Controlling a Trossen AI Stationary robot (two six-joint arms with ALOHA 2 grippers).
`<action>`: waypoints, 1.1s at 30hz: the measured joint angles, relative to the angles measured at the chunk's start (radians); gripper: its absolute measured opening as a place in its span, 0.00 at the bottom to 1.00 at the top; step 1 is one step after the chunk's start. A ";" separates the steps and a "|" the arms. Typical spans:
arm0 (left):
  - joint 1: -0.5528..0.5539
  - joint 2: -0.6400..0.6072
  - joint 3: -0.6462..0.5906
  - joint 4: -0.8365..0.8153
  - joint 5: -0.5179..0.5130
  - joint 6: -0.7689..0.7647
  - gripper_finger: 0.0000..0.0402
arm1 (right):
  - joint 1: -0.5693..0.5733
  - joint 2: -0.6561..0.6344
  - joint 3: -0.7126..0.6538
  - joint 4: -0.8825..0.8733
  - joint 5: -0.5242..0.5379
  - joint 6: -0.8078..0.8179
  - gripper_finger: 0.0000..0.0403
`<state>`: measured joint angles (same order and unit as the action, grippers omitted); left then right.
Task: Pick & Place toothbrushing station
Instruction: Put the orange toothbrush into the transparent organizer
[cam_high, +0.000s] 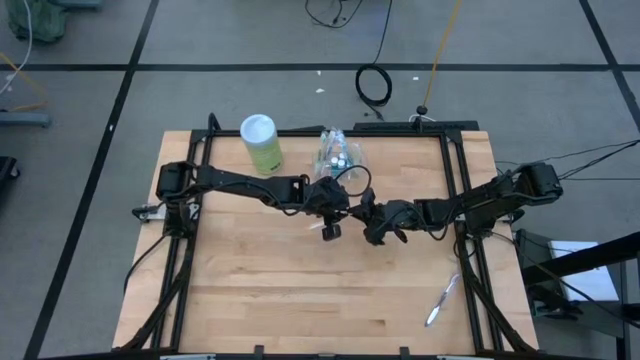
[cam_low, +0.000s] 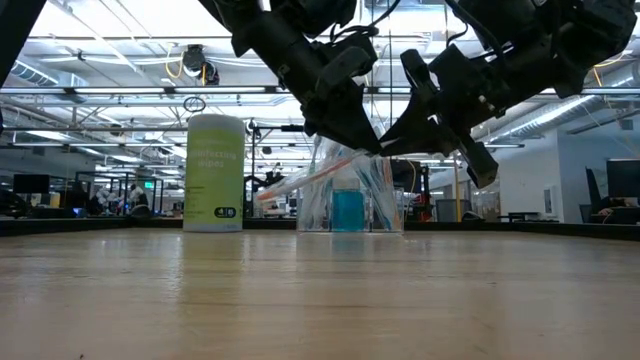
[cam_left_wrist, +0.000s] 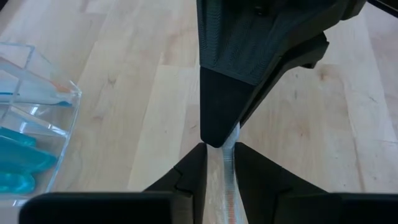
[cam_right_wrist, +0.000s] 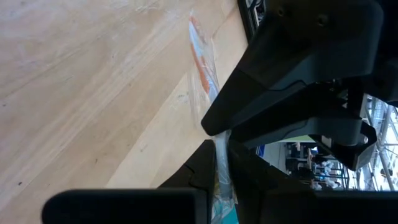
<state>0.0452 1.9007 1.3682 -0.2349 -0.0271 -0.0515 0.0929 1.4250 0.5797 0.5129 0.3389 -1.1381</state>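
Observation:
A slim orange toothbrush in a clear wrapper (cam_low: 310, 178) hangs slanting above the table's middle, held by my right gripper. My left gripper (cam_high: 333, 212) and my right gripper (cam_high: 372, 222) meet there, only the right one shut on the wrapper. Behind them a clear container (cam_high: 338, 150) stands on the table's far part with toothbrushes and blue tubes (cam_low: 348, 210) in it. Another wrapped toothbrush (cam_high: 441, 300) lies flat on the table at the near right. My left gripper has the clear wrapper (cam_left_wrist: 227, 163) between its two part-open fingers, which come slanting down from the table's left. The wrapped toothbrush is lifted clear, its free end (cam_low: 268, 194) sloping down toward the left. My right gripper pinches the same wrapper at its upper end (cam_right_wrist: 221, 163) between its two fingers, slanting down from the table's right, tip to tip with my left gripper. The orange toothbrush (cam_right_wrist: 200, 68) runs on past the left finger, clear of the table.
A green and white wipes canister (cam_high: 262, 143) stands upright at the far left of the container. The table's dark frame rails (cam_high: 462, 180) run along both sides. Bare wood (cam_high: 280, 290) lies in front of the grippers.

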 joint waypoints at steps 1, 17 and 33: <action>0.001 0.000 0.000 0.000 0.000 0.002 0.21 | 0.000 0.000 0.000 0.000 0.000 0.000 0.06; 0.001 0.000 0.001 -0.018 -0.013 0.049 0.04 | 0.000 0.000 0.000 0.000 0.004 0.000 0.09; 0.017 0.000 0.001 -0.018 -0.113 0.085 0.03 | 0.000 0.000 0.001 -0.004 0.110 0.184 0.12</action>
<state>0.0618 1.9011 1.3693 -0.2529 -0.1404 0.0338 0.0925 1.4250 0.5808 0.5091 0.4494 -0.9539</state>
